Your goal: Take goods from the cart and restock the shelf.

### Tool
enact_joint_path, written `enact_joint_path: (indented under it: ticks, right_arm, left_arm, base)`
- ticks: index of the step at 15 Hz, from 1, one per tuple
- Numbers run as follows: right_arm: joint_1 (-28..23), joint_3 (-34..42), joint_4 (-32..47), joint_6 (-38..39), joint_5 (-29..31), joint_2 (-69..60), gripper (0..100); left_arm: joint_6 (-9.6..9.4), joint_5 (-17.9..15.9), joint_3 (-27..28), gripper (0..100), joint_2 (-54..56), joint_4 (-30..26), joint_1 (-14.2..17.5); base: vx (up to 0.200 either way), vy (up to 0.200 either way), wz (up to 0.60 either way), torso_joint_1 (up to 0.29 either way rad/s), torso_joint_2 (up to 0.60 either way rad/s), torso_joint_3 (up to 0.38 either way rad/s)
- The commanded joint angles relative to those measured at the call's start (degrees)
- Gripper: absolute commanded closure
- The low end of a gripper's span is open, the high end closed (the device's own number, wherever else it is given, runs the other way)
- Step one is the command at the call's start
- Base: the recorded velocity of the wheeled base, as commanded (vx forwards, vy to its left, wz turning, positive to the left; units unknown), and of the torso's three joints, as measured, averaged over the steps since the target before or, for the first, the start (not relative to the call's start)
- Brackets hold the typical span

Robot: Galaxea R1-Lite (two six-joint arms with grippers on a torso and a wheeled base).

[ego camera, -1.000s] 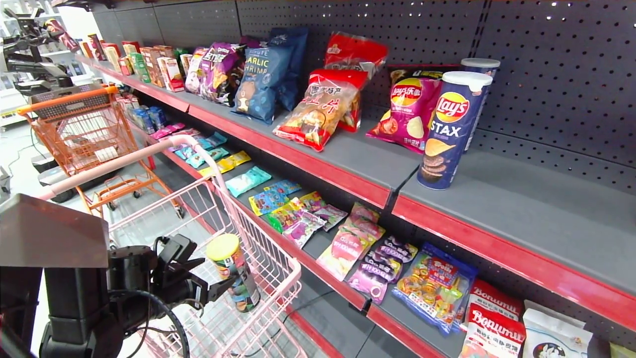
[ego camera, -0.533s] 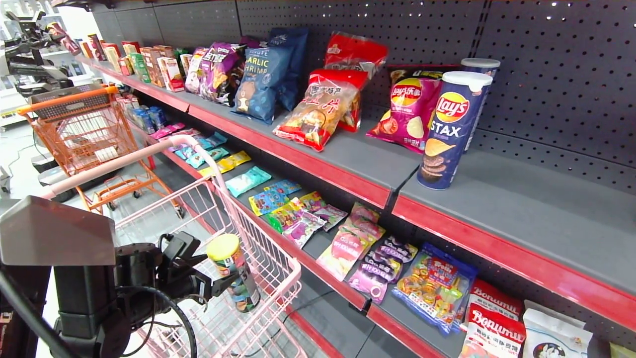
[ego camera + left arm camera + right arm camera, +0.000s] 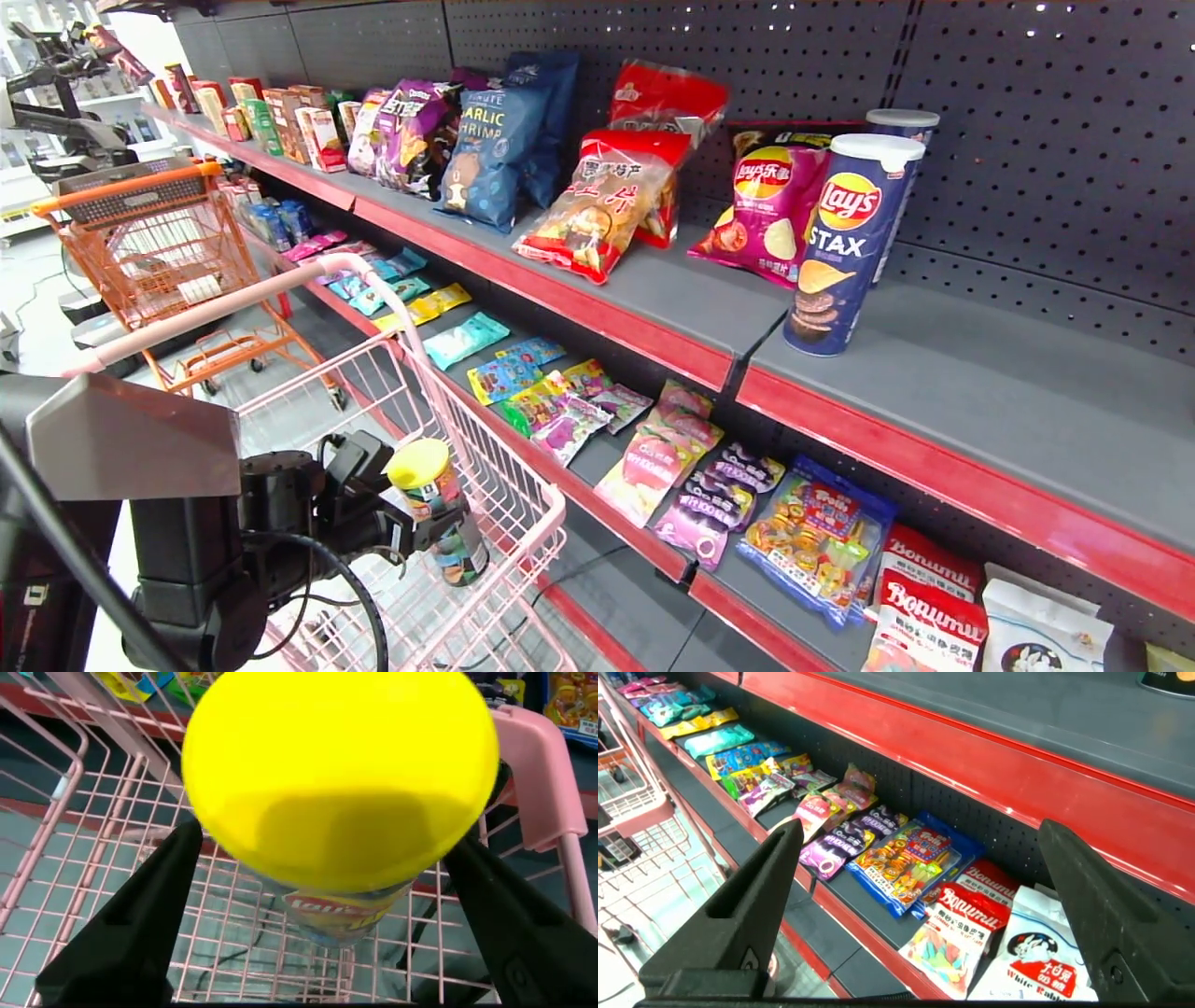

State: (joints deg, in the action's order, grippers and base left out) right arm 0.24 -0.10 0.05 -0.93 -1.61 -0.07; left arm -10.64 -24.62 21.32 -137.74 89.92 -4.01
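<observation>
The left gripper [image 3: 422, 511] sits low at the near left, inside the pink cart [image 3: 553, 504]. Its fingers [image 3: 140, 915] are spread wide on either side of a can with a yellow lid [image 3: 437, 511], which stands upright in the cart's near right corner. From the left wrist, the lid of the can [image 3: 336, 775] hides the spot where the fingers would meet the can's sides. They look close to it, but I cannot tell whether they touch. The cart's pink corner [image 3: 542, 775] shows just beyond the can.

The right gripper [image 3: 915, 840] is held in front of the lower shelf [image 3: 878, 919] with its fingers wide apart and nothing between them. Past it lie flat snack packets, among them a blue bag of sweets [image 3: 906, 863], red bags [image 3: 971, 905] and a white bag [image 3: 1036, 961].

In the head view the lower shelf [image 3: 597, 509] runs to the right of the cart and carries a row of small flat packets.

Above and farther back, the upper shelf [image 3: 980, 392] holds an upright blue chip canister [image 3: 845, 243], with a second canister just behind it. To its left come a magenta chip bag [image 3: 770, 210], a red bag [image 3: 597, 210] and a dark blue bag [image 3: 490, 154], with boxes farther left.

An orange cart [image 3: 159, 243] stands at the far left.
</observation>
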Motion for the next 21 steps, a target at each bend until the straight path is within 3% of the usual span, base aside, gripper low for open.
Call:
enact_joint_path:
  ticks: [1,13,14,21]
  right_arm:
    - [0.0,0.0,0.0,0.0,-0.1,0.1,0]
    - [0.0,0.0,0.0,-0.1,-0.1,0.1,0]
    - [0.0,0.0,0.0,-0.1,-0.1,0.1,0]
    - [0.0,0.0,0.0,-0.1,-0.1,0.1,0]
  left_arm:
    - [0.01,0.0,0.6,0,-0.4,0.1,-0.5]
    - [-0.17,0.8,4.0,0,-3.1,0.1,-2.1]
    - [-0.43,0.7,4.8,100,-3.8,0.1,-2.1]
    - [-0.34,0.4,2.5,100,-1.7,0.1,-2.5]
  base:
    - [0.0,0.0,0.0,0.0,0.0,0.0]
    - [0.0,0.0,0.0,0.0,0.0,0.0]
    - [0.0,0.0,0.0,0.0,0.0,0.0]
    - [0.0,0.0,0.0,0.0,0.0,0.0]
